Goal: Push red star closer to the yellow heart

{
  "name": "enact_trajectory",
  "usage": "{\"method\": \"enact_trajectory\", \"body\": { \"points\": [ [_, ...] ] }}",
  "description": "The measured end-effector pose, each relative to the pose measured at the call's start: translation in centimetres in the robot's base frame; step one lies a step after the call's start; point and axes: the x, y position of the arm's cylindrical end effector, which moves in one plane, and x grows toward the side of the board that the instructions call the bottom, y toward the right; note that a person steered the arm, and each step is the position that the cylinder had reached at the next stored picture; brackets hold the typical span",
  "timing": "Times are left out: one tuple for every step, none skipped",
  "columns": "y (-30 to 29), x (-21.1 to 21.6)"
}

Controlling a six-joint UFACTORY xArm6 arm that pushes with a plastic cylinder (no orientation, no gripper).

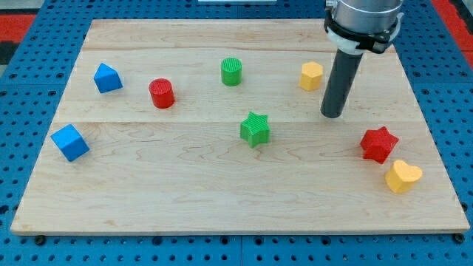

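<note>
Camera view is showing the wooden board w/ eight blocks on it. Red star is sitting near the view's right edge, lower half; yellow heart is lying just beside it, toward the view's bottom-right. The two are looking nearly touching; whether a gap remains, cannot tell at this res. Judgement: task is appearing close to done, or needing only a small nudge.

Arm pose: the rod is hanging vertical from the wrist at the view's top right. My tip is resting on the board, apart from the red star, up and to the view's left of it. That placing is making sense as a setup: tip, star and heart are lying roughly on one diagonal, so a push toward the view's bottom-right would be driving the star at the heart. No pincer fitted, so nothing is being clenched, released or grasped; the tip is touching no block.

Others, all clear of that line:
- yellow hexagon block, near the rod, to its view-left
- green star, mid-board
- green cylinder & red cylinder, upper-mid
- two blue blocks, view's left.

Risk, as judged: an off-centre push could be spinning the star aside, or shoving the heart toward the board edge.
</note>
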Motion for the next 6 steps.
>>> {"method": "enact_trajectory", "body": {
  "points": [
    [0.2,1.9],
    [1.1,3.0],
    [3.1,3.1],
    [5.3,3.7],
    [6.5,4.4],
    [7.2,4.5]
  ]
}}
